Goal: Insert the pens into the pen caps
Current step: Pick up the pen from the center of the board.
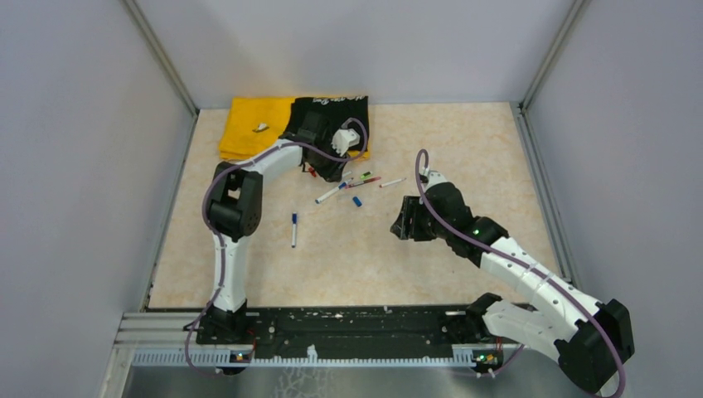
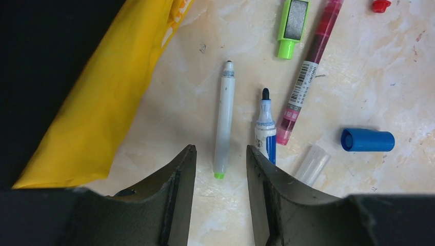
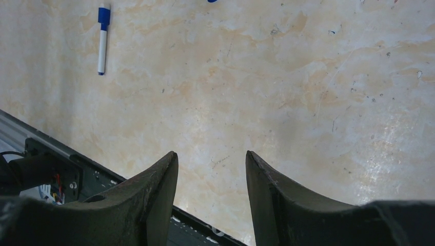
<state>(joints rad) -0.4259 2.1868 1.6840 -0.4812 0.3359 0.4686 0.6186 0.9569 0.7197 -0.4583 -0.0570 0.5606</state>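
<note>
Down on the table (image 2: 359, 77), the white pen (image 2: 224, 120) lies lengthwise with its green near end between the left gripper's (image 2: 220, 149) parted fingers (image 2: 179, 177), touching neither, while a dark-tipped blue pen (image 2: 265, 128) lies just beside it.

Nothing I can properly read here, tbh. From my left wrist, the maroon pen (image 2: 314, 51) has a white label (image 2: 300, 84) with a barcode and tiny print, too small to make out. The black cloth (image 1: 300, 112) has white lettering (image 1: 327, 100), way too blurry.
</note>
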